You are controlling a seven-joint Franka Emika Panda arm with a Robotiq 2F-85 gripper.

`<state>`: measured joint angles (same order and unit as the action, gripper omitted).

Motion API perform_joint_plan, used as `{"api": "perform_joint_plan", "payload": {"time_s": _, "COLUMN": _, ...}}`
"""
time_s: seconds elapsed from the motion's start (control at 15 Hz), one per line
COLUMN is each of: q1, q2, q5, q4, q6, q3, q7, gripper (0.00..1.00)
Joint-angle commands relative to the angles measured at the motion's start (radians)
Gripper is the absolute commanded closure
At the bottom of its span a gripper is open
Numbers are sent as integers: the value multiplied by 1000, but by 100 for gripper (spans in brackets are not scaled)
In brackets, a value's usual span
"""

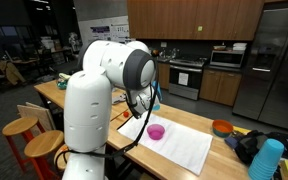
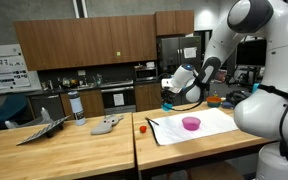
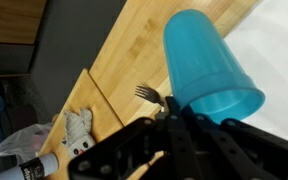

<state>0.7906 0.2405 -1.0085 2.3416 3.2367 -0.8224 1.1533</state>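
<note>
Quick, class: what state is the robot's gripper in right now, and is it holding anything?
Gripper: closed, pinching the rim of a light blue plastic cup.

The white arm (image 1: 92, 95) stands thick on its base; it bends at a big rounded elbow (image 2: 249, 18) and reaches forward and down; the wrist (image 2: 189, 78) tilts low; the dark gripper (image 3: 174, 112) hangs at its end, fingers pinched together on a blue cup (image 3: 209, 65).

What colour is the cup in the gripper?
The cup is light blue, clearest in the wrist view.
</note>
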Motion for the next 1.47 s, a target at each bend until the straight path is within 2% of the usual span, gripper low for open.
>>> {"api": "perform_joint_plan", "payload": {"time_s": 0.0, "q1": -18, "q2": 23, "q5": 57, "q4": -45, "q6": 29, "q3": -4, "q7": -58, "gripper": 99}}
{"api": "perform_joint_plan", "payload": {"time_s": 0.27, "q1": 39, "q2": -37, "q5": 150, "q4": -18, "q6": 137, "q3": -33, "q7": -156, "gripper": 99}}
{"api": "perform_joint_plan", "payload": {"time_s": 0.6, "q1": 95, "q2": -90, "q5": 241, "q4": -12, "q6": 194, "q3": -57, "q7": -290, "gripper": 99}}
{"api": "perform_joint_plan", "payload": {"time_s": 0.93, "q1": 151, "q2": -196, "q5": 333, "q4": 16, "q6": 243, "q3": -29, "q7": -411, "gripper": 99}}
{"api": "perform_joint_plan", "payload": {"time_s": 1.0, "q1": 158, "q2": -194, "q5": 344, "q4": -9, "q6": 217, "q3": -36, "q7": -413, "gripper": 99}}
{"api": "perform_joint_plan", "payload": {"time_s": 1.07, "q1": 137, "q2": -124, "q5": 314, "q4": -22, "q6": 218, "q3": -34, "q7": -373, "gripper": 99}}
{"api": "perform_joint_plan", "payload": {"time_s": 1.13, "q1": 143, "q2": -131, "q5": 316, "q4": -24, "q6": 216, "q3": -33, "q7": -375, "gripper": 95}}
{"api": "perform_joint_plan", "payload": {"time_s": 1.4, "q1": 136, "q2": -121, "q5": 316, "q4": -21, "q6": 216, "q3": -35, "q7": -375, "gripper": 95}}
